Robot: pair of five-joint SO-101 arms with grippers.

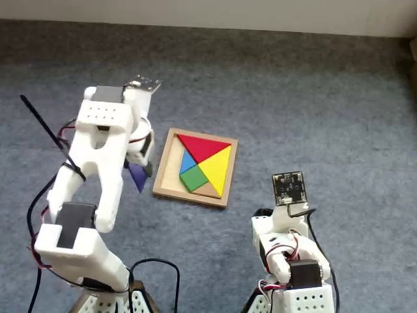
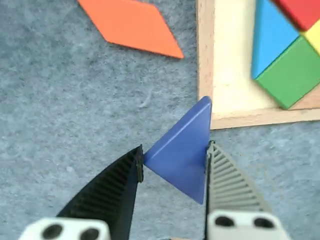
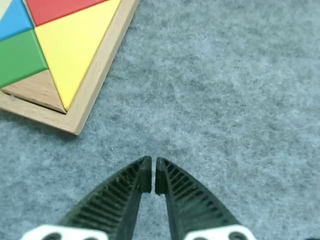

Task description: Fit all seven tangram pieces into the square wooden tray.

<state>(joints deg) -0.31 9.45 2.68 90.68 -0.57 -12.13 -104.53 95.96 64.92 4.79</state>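
Observation:
The square wooden tray (image 1: 164, 186) lies mid-table holding red (image 1: 203, 146), yellow (image 1: 217, 168), light blue (image 1: 187, 162) and green (image 1: 193, 177) pieces. My left gripper (image 2: 174, 159) is shut on a dark blue triangle (image 2: 182, 152), held just outside the tray's corner (image 2: 205, 95), its tip over the rim. The same blue triangle (image 1: 137, 176) shows under the left arm beside the tray. An orange parallelogram (image 2: 131, 24) lies on the carpet beyond it. My right gripper (image 3: 152, 173) is shut with nothing in it, over bare carpet near the tray's corner (image 3: 77, 125).
Grey carpet (image 1: 326, 98) covers the table on all sides of the tray. The left arm's body (image 1: 98, 163) stands over the carpet beside the tray. The right arm (image 1: 290, 248) sits folded at the near right.

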